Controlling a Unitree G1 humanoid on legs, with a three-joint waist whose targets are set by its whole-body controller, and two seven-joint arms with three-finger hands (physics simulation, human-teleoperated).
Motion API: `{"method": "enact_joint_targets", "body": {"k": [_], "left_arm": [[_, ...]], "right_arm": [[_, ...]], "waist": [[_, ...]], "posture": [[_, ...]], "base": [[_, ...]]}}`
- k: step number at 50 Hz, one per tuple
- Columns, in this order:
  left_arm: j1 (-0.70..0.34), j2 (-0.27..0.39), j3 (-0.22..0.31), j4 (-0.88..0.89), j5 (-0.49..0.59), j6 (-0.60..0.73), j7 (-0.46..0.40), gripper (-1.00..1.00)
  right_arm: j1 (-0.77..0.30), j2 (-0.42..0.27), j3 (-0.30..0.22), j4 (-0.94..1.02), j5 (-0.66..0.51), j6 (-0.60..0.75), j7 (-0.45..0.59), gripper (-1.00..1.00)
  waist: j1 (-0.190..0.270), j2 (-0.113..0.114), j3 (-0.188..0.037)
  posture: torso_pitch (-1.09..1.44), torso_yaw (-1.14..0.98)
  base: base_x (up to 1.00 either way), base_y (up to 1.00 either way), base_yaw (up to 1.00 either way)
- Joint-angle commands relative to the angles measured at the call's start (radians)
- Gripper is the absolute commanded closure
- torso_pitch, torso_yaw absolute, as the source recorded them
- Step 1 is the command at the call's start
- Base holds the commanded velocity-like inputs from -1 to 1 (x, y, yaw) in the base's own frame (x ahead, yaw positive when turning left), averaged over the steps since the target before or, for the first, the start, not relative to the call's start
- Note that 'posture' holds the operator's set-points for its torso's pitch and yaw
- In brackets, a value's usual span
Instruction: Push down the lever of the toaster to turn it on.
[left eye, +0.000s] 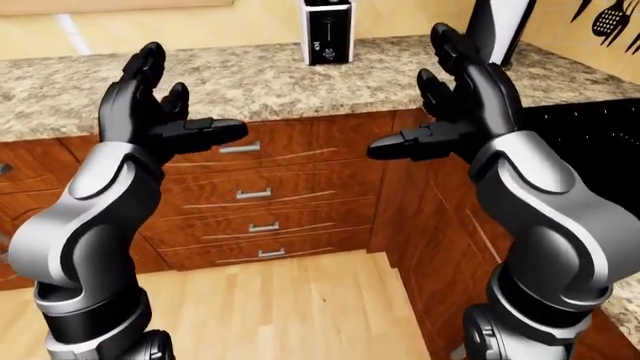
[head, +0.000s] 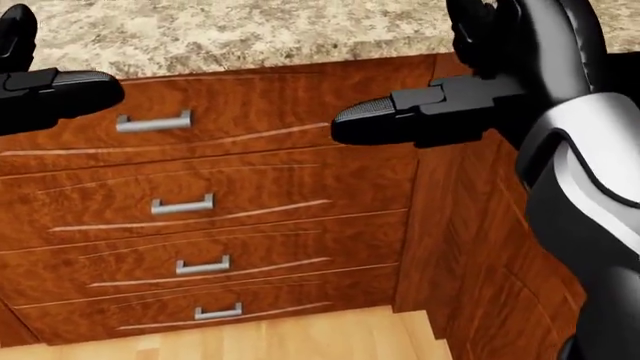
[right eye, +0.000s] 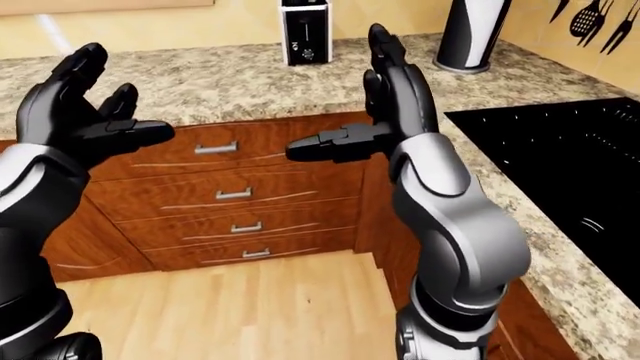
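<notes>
The toaster (left eye: 327, 31) is a white box with a black face. It stands upright on the granite counter (left eye: 260, 79) at the top middle of the left-eye view; its lever is too small to make out. It also shows in the right-eye view (right eye: 305, 31). My left hand (left eye: 165, 101) is raised, open and empty, left of and below the toaster. My right hand (left eye: 450, 90) is raised, open and empty, right of and below it. Both hands are well short of the toaster.
Wooden drawers (left eye: 255, 195) with metal handles sit under the counter. A black stove top (right eye: 560, 165) fills the right side of the right-eye view. A black-and-white cylinder (right eye: 472, 34) stands on the counter's right end. Utensils (right eye: 595, 19) hang on the wall. Wood floor (left eye: 290, 307) lies below.
</notes>
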Motion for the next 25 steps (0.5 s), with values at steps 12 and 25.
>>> {"method": "enact_joint_targets", "body": {"k": [12, 25], "left_arm": [[-0.033, 0.011, 0.011, -0.027, -0.011, -0.028, -0.004, -1.00], [-0.028, 0.015, 0.010, -0.025, -0.020, -0.037, 0.001, -1.00]], "right_arm": [[-0.025, -0.009, -0.008, -0.021, -0.016, -0.036, 0.004, -1.00], [-0.023, -0.005, -0.006, -0.025, -0.023, -0.032, 0.008, -1.00]], "waist": [[-0.002, -0.012, -0.021], [-0.004, 0.026, -0.021]], "posture": [[0.00, 0.00], [0.00, 0.00]], "base": [[0.08, 0.13, 0.00], [0.08, 0.13, 0.00]]}}
